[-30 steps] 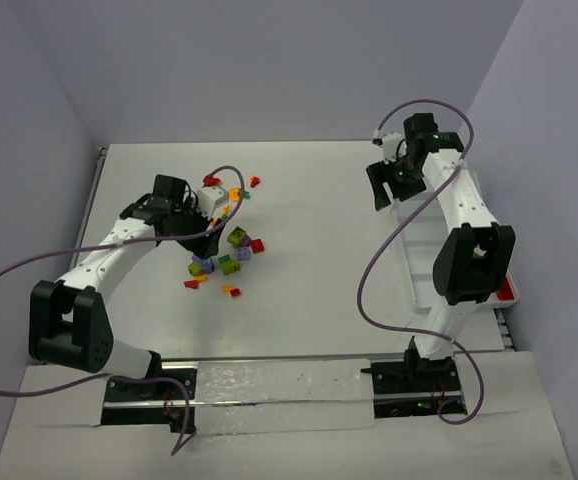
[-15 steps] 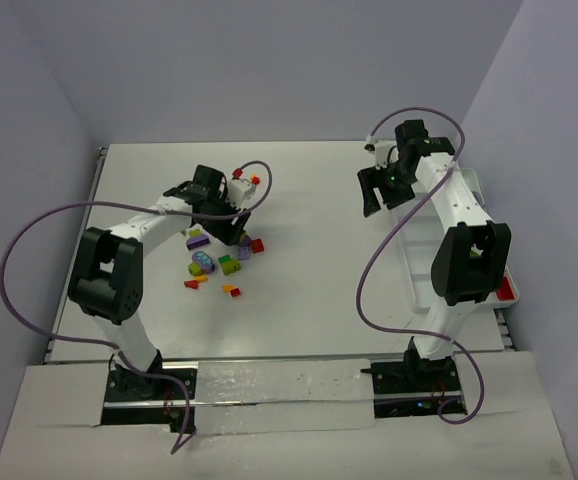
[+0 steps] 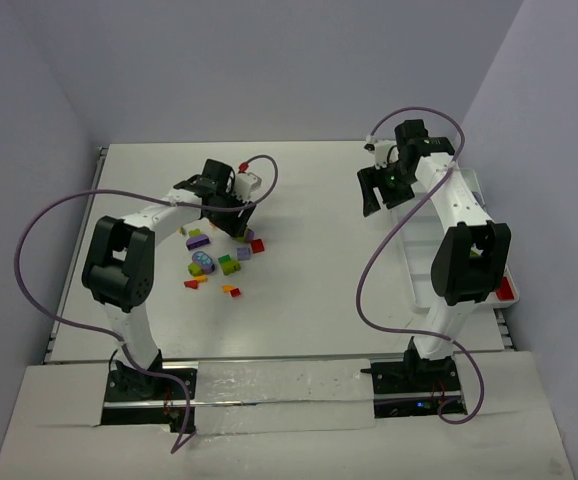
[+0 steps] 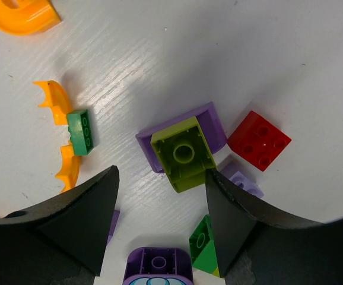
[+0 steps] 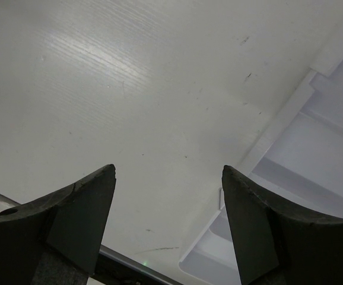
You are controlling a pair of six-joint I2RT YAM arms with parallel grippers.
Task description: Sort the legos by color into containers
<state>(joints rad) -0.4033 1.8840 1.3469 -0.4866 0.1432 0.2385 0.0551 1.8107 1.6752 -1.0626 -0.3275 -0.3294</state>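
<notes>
The legos lie in a loose pile [image 3: 219,262] on the white table, left of centre. My left gripper [image 3: 231,222] hangs open and empty over the pile's far edge. In the left wrist view its jaws [image 4: 162,171] stand apart. An upside-down lime brick [image 4: 183,153] lies on a purple curved piece [image 4: 210,119] just beyond the tips, close to the right finger [image 4: 231,214]. A red brick [image 4: 259,140] lies to the right. My right gripper [image 3: 371,195] is open and empty beside the white tray [image 3: 421,280]. The tray's compartments [image 5: 314,148] show at the right of the right wrist view.
A small green brick [image 4: 81,132] sits on an orange winged piece [image 4: 56,98]. An orange arch [image 4: 23,13], a purple rounded brick [image 4: 158,270] and a green brick [image 4: 202,243] lie nearby. A red brick [image 3: 506,290] lies in the tray's near end. A clear strip [image 3: 279,385] runs between the arm bases.
My left arm has swung its elbow in and carried the gripper right, over the pile's far edge. The right gripper has shifted slightly left and stays open.
</notes>
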